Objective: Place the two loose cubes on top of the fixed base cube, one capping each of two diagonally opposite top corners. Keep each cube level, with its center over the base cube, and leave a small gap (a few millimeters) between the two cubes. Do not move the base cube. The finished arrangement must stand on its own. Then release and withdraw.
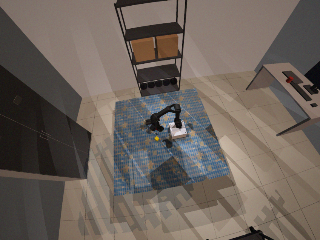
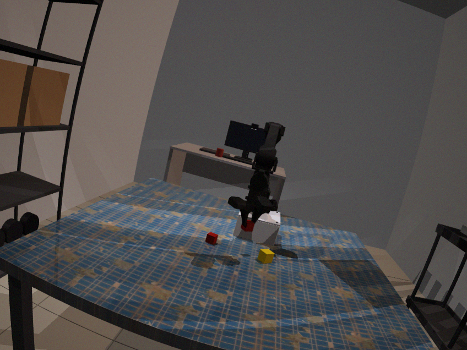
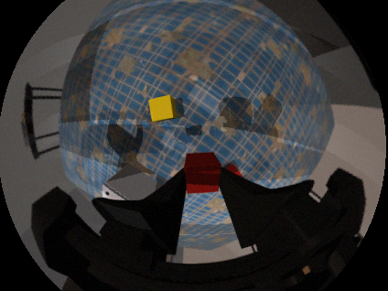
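My gripper (image 2: 249, 223) (image 3: 201, 170) is shut on a red cube (image 2: 248, 227) (image 3: 202, 181), held between the fingertips above the table. In the top view the gripper's fingers mostly hide it. The yellow cube (image 1: 156, 138) (image 2: 265, 256) (image 3: 162, 108), apparently the base cube, sits flat on the table with nothing on top. A second red cube (image 2: 211, 238) (image 3: 234, 170) rests on the table, left of the yellow cube in the exterior view. The right finger partly hides it in the wrist view, and the arm hides it in the top view.
The arm stands on a white box (image 1: 178, 133) (image 2: 265, 230) (image 3: 133, 185), beyond the cubes in the exterior view. The table (image 1: 139, 178) (image 2: 211, 320) has a blue patterned top. A shelf rack (image 1: 154, 31) stands beyond its back edge, and a desk (image 1: 281, 67) is farther off.
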Available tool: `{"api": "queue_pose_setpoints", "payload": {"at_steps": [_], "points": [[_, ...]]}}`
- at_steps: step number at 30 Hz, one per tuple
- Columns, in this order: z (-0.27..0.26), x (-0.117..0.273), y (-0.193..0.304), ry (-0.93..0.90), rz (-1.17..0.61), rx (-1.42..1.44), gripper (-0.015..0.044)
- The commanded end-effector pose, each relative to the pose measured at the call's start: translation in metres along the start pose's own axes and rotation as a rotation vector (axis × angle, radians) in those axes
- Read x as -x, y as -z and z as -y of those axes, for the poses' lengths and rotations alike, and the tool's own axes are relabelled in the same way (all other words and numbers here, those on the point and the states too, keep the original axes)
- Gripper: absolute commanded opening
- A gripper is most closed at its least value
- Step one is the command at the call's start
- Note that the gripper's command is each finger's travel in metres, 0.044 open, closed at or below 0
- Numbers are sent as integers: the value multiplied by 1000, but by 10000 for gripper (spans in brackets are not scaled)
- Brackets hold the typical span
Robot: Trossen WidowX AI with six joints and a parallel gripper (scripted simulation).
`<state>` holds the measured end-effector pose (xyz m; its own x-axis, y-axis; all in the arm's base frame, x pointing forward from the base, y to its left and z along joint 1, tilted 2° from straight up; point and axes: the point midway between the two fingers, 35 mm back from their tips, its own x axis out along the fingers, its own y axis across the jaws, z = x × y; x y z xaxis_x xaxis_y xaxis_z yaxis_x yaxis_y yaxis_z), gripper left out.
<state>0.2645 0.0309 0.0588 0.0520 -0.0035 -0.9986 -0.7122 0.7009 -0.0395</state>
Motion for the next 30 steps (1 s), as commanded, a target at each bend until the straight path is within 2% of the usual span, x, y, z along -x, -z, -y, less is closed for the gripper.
{"api": "queue_pose_setpoints", "payload": {"at_steps": [1,7,30], "points": [[1,16,0,13,7,-3,105],[-2,15,-3,12,8,-37,105],[-52,-11,-49,3,13,-567,105]]}}
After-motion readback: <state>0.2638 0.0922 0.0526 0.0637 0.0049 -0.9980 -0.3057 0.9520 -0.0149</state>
